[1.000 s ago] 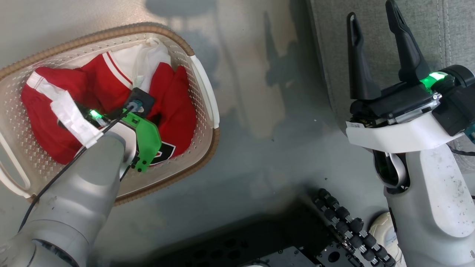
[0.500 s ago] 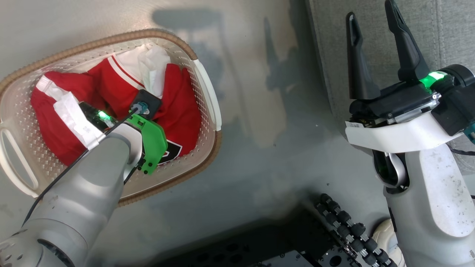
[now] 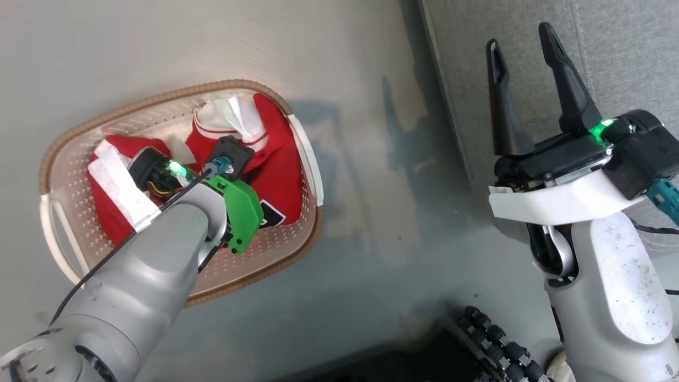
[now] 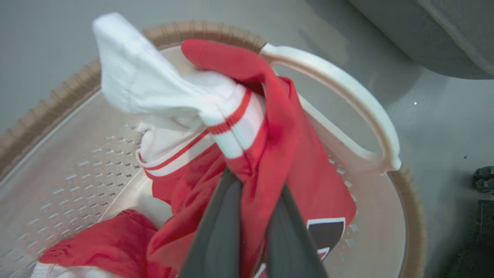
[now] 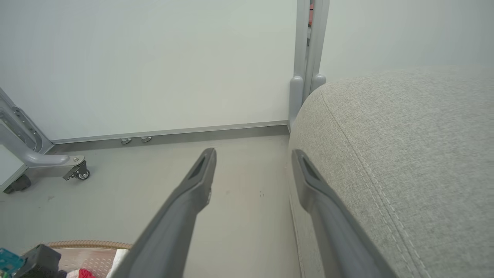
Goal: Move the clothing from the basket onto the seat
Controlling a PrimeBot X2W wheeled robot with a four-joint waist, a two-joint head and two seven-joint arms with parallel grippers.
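The cream perforated basket [image 3: 159, 101] with its brown rim stands on the grey floor at the left. The clothing lies inside it. My left gripper [image 4: 256, 181] is shut on a fold of the red jersey [image 4: 278, 127], which hangs bunched and raised above the basket floor, its white collar trim on top. In the head view my left wrist [image 3: 212, 175] covers the fingers over the jersey [image 3: 278, 159]. A second red piece with a white stripe [image 3: 114, 185] lies at the basket's left end. My right gripper [image 3: 520, 37] stands open beside the edge of the grey seat [image 3: 610, 53].
Bare grey floor lies between the basket and the seat. My base with its black rollers [image 3: 493, 334] is at the bottom. In the right wrist view a white wall, a grey post [image 5: 307, 58] and a frame on casters [image 5: 79, 172] stand beyond the seat [image 5: 405, 154].
My left gripper has shut on the red jersey and drawn it up into a bunch. The head camera has shifted, so the basket sits lower in the picture. The right gripper stays open.
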